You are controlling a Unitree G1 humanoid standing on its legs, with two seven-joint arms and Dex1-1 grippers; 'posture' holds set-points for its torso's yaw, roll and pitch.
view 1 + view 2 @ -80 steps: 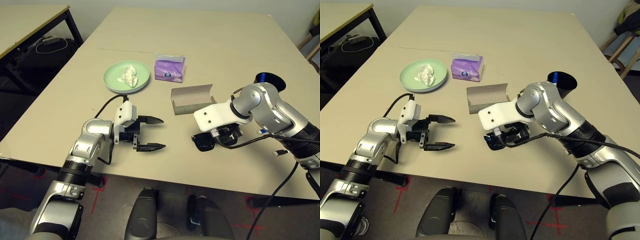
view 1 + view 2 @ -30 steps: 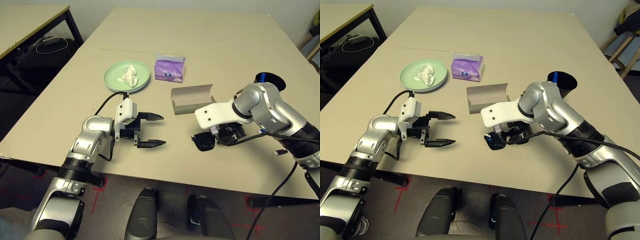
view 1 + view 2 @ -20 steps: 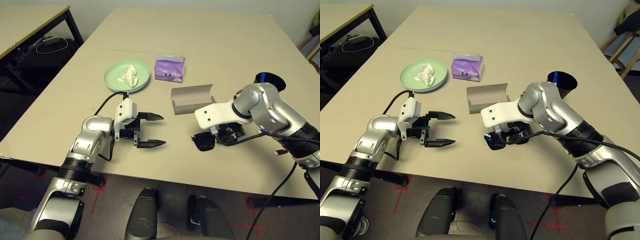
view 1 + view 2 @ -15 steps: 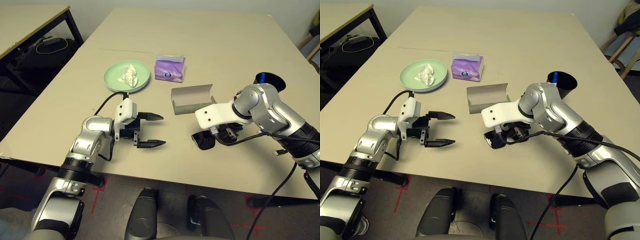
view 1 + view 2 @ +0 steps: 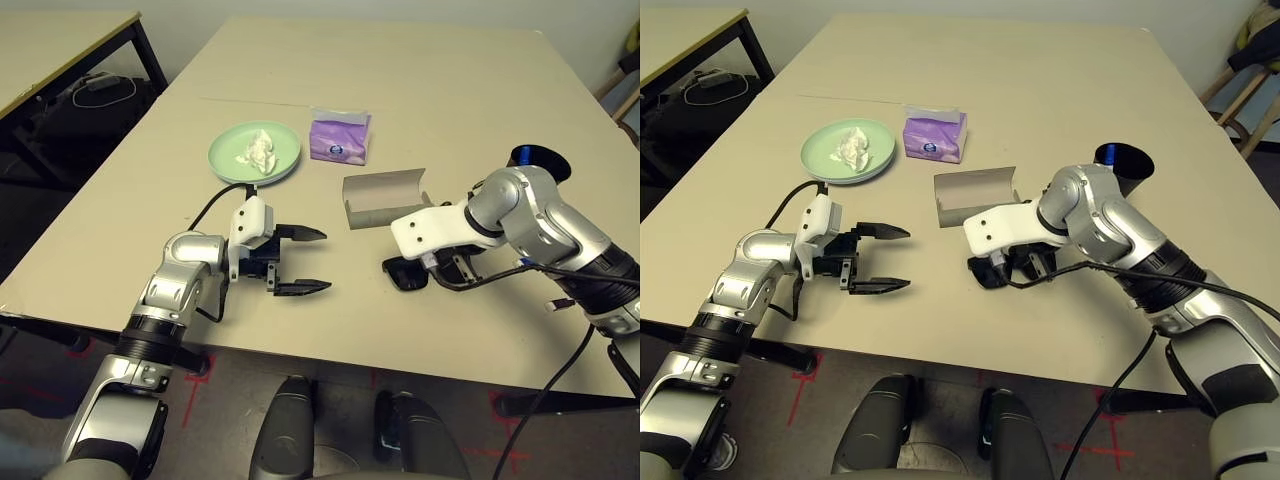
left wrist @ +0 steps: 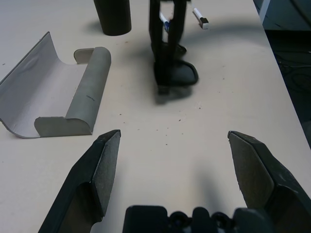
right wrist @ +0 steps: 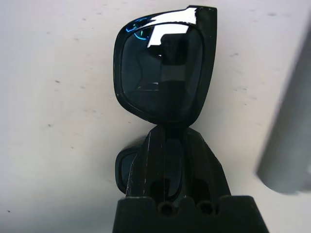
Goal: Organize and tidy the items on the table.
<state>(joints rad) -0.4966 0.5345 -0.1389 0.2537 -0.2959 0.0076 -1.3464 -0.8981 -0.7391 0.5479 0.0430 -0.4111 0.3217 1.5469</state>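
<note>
The two head views look forward and down, sharing the large light-beige rectangular table [image 5: 400, 90]; the left wrist view looks low across its top toward the grey-brown oblong glasses case [image 6: 82, 97]; the right wrist view faces black sunglasses [image 7: 163, 73] close up.
</note>
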